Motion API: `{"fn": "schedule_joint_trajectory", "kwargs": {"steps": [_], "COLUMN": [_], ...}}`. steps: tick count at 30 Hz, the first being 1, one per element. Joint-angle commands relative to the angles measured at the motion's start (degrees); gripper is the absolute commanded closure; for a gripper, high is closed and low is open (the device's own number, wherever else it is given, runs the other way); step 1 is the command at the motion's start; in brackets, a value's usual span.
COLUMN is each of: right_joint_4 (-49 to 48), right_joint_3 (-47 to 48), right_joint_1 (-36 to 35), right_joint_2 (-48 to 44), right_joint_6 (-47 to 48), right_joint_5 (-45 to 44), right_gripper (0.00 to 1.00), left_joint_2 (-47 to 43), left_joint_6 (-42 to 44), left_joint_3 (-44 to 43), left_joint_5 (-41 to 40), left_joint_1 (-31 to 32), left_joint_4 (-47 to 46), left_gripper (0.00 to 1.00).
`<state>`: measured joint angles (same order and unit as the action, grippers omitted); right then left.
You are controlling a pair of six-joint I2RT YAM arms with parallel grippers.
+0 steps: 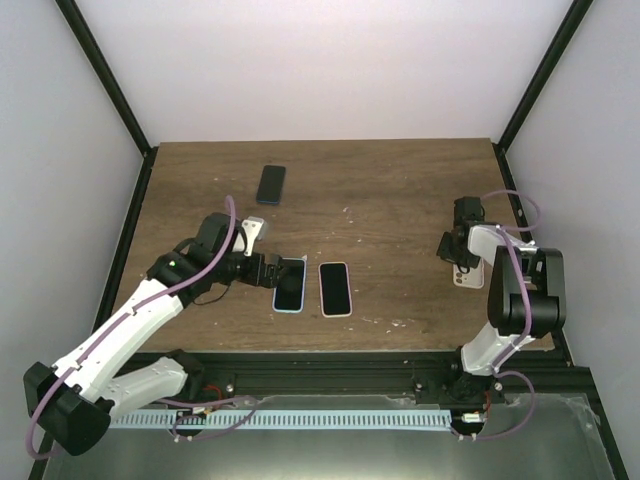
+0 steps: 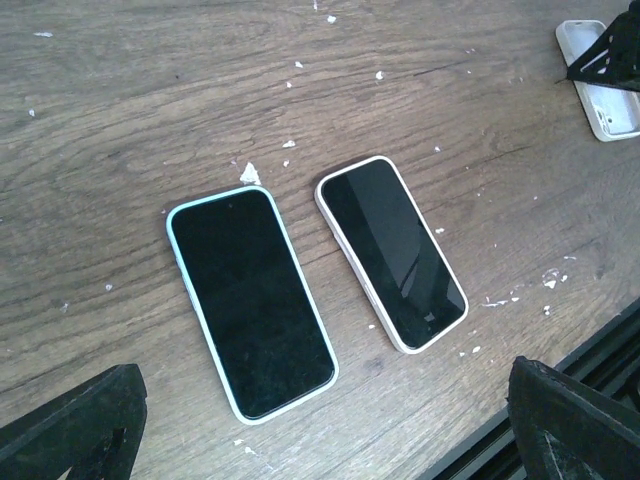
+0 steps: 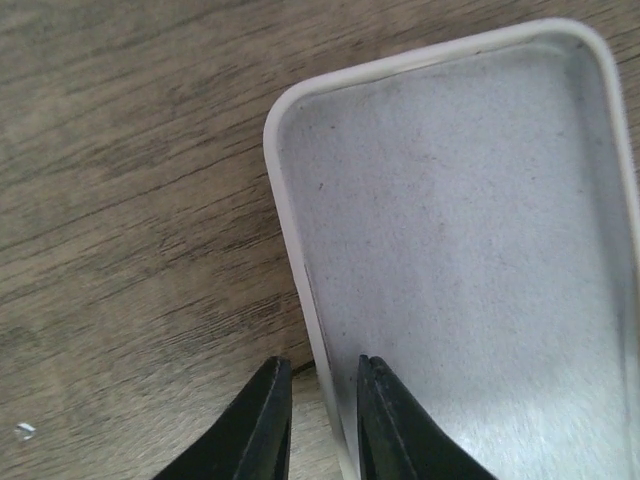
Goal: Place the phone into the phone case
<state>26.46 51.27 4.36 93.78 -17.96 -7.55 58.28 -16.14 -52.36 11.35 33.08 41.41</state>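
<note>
Clearly, the right pincer is closing around the side wall of the empty case (the overhead view hides this); the left pincer hangs spread wide by the blue-rimmed phone.

Bright, even, diffuse light; shadows faint. Top view sharp, white walls near washed out. Left wrist view crisp on table; sheen on white-edged phone; left fingers dark, blurred. Right wrist view: case soft, right fingers blurred.

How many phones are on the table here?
3: a dark phone at the far side, and a blue-edged phone beside a white-edged phone mid-table. The white case on the right is empty.
</note>
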Motion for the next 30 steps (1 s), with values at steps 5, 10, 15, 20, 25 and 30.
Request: {"fn": "schedule_joint_trajectory", "kwargs": {"steps": [5,10,15,20,25,30], "right_joint_4": [-1.1,-1.14,-1.29,-1.01,-2.43,-4.37], "right_joint_3": [0.94,1.04,1.16,3.04,4.28,4.63], "right_joint_1": [0.56,0.12,-3.49,-12.55,-19.56,-26.1], "right_joint_2": [0.68,-1.25,-4.35,-3.84,-0.98,2.24], "right_joint_6": [1.68,1.25,-1.65,-4.89,-8.39,-12.11], "right_joint_5": [2.63,7.69,12.68,13.47,15.35,16.28], "right_gripper": [0.91,0.99,0.99,0.99,0.99,0.99], "left_joint_2": [-0.45,-0.62,-0.67,-0.33,-0.1,0.74], "left_joint_6": [0.98,1.0,0.71,0.36,-0.03,-0.74], "left_joint_3": [0.51,0.42,0.33,0.08,-0.2,-0.61], "left_joint_5": [-2.47,-3.38,-5.52,-7.46,-10.2,-13.79], "left_joint_1": [-0.17,-0.19,-0.17,-0.24,-0.32,-0.57], "left_joint_4": [-0.32,-0.1,0.32,0.96,1.66,2.54], "left_gripper": [0.0,0.0,0.0,0.0,0.0,0.0]}}
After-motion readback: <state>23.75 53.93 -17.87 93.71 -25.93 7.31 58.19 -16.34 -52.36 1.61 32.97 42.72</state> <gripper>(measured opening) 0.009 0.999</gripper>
